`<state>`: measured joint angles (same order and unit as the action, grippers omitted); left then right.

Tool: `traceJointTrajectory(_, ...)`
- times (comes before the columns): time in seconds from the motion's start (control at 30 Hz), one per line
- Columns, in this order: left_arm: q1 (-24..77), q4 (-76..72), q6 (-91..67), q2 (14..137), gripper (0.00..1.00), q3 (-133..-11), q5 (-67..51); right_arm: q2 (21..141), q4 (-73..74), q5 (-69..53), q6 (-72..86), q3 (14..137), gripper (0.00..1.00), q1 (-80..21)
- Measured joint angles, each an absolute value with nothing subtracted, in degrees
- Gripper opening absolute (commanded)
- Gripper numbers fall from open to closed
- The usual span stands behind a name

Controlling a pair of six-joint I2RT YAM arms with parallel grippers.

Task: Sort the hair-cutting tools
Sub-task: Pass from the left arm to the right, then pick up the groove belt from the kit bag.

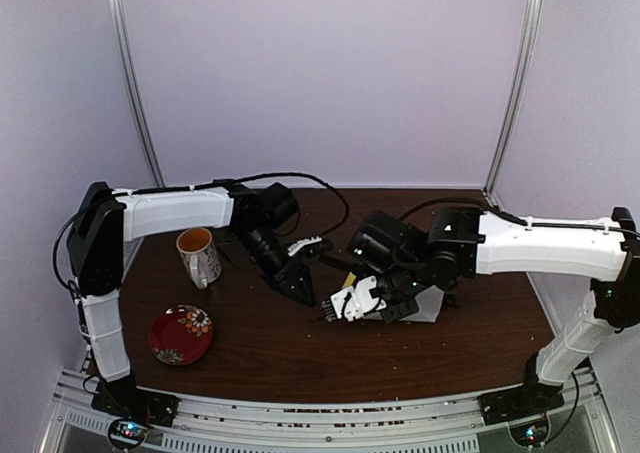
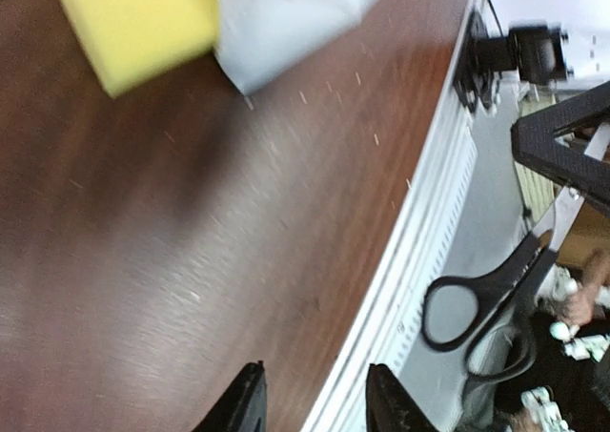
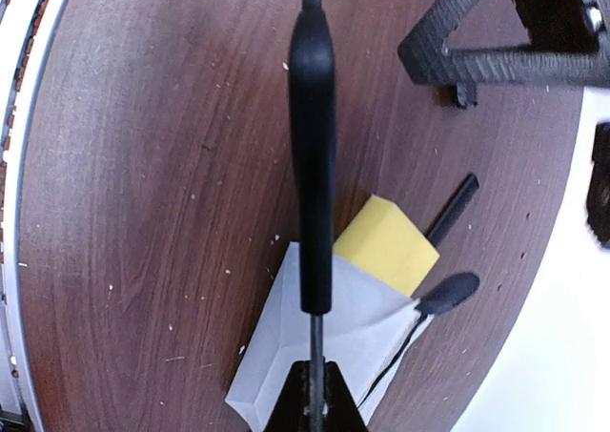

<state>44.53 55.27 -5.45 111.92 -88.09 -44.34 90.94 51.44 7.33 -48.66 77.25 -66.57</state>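
Observation:
My right gripper (image 3: 315, 394) is shut on the silver blade of a pair of black-handled scissors (image 3: 312, 165), seen edge-on and held above the table. The same scissors (image 2: 481, 313) show their handle loops at the right of the left wrist view, off to the side of my left gripper (image 2: 315, 403). That gripper is open with nothing between its fingers. In the top view the left gripper (image 1: 298, 285) and the right gripper (image 1: 347, 306) hang close together over mid-table. A slim black comb (image 3: 453, 208) lies on the wood, and a rounded black zipper tab (image 3: 448, 294) lies at the pouch's edge.
A white pouch (image 3: 286, 356) with a yellow sponge block (image 3: 386, 244) against it lies under the right gripper. A mug (image 1: 200, 256) and a red patterned plate (image 1: 181, 334) stand at the left. The table's near edge rail (image 2: 410, 260) runs beside the left fingers.

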Motion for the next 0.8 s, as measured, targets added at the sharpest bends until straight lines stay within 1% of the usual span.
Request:
traceJointTrajectory(0.17, 42.89, 46.72, -11.94, 110.87, 0.41, -91.81, -39.94, 83.85, 53.1, 1.63, -44.73, 74.37, 0.0, -56.93)
traceJointTrajectory(0.3, 42.78, 39.31, -18.37, 111.37, 0.43, -96.14, -37.01, 78.06, 54.54, -2.09, -42.89, 72.1, 0.0, -46.68)
traceJointTrajectory(0.5, 42.78, 31.33, -26.79, 116.14, 0.44, -101.41, -35.92, 69.56, 54.83, -5.65, -41.08, 67.75, 0.0, -32.34)
traceJointTrajectory(0.6, 42.81, 29.08, -30.24, 119.02, 0.44, -101.49, -36.56, 66.37, 54.57, -6.96, -40.34, 65.49, 0.0, -27.03)
traceJointTrajectory(0.8, 43.03, 28.14, -34.26, 122.98, 0.43, -101.49, -38.79, 64.9, 53.54, -9.1, -40.05, 62.08, 0.0, -21.3)
